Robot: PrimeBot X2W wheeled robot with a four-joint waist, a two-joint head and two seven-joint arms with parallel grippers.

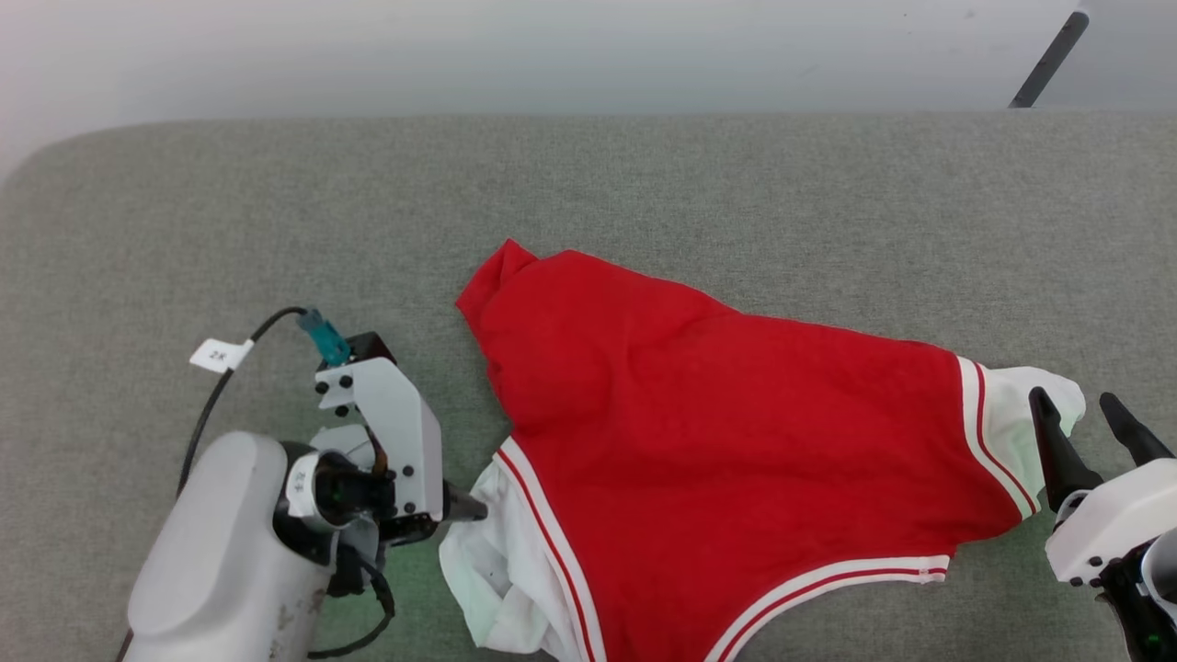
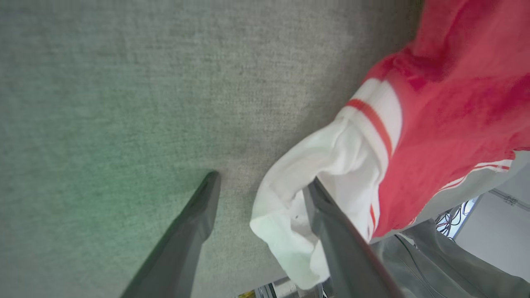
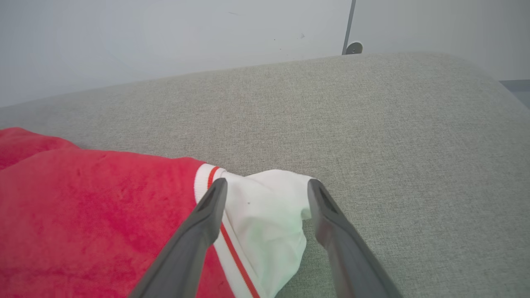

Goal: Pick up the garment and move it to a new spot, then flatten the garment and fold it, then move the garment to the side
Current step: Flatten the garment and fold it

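The garment (image 1: 717, 414) is lying across the lower centre of the head view on the grey fabric-covered desk (image 1: 644, 184), red body rumpled, with 1 white sleeve bunching at the lower left and the other at the right edge. It is not lying flat and is showing no fold, so flattening, folding and moving it aside all appear to be waiting. Whether the first move to a new spot is done, I cannot tell.

Both hands are standing open and gripping nothing. In the left wrist view the left hand (image 2: 264, 180) is reaching toward the crumpled white sleeve (image 2: 331, 165), 1 finger against the cloth and the other over bare desk. The right hand (image 1: 1074, 400) is straddling the far white sleeve (image 3: 269, 207) at the right of the head view — I am judging that a grasp on both sleeves is being prepared.

As for writing, a small white tag (image 1: 221, 355) on the left arm's cable (image 1: 207, 405) is showing 2 characters, perhaps "2R" — too small to be sure. No lettering on the garment is readable.
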